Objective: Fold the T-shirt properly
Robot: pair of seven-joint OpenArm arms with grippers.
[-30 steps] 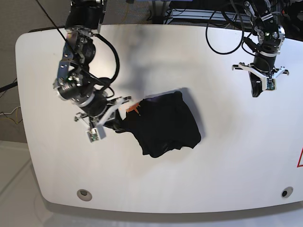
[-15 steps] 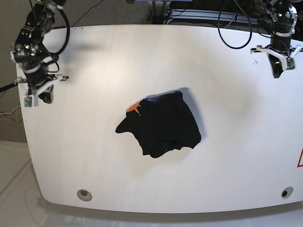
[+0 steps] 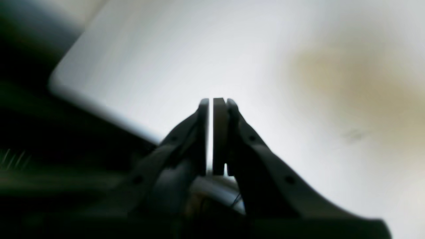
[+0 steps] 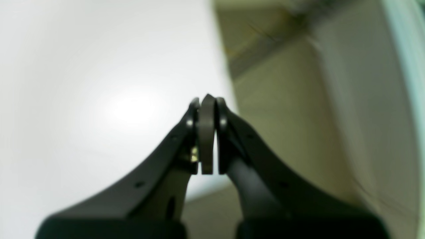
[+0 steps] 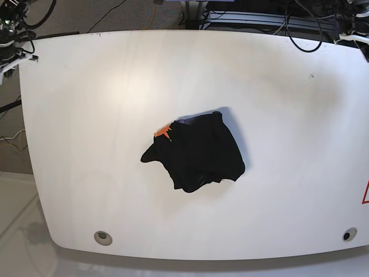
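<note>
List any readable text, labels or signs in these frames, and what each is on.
None readable.
T-shirt: no print resolvable in the base view; its orange tag shows no legible marks.
Red mark at the table edge: cut off by the frame, no characters visible.
Wrist views: too blurred, no text.

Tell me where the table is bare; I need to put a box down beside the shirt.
The T-shirt lies bunched mid-table. Bare patches: the wide strips left and right of it out to the table edges, and the band between it and the far edge. The near strip is narrower, with a round hole at each corner. Nowhere is crowded.
</note>
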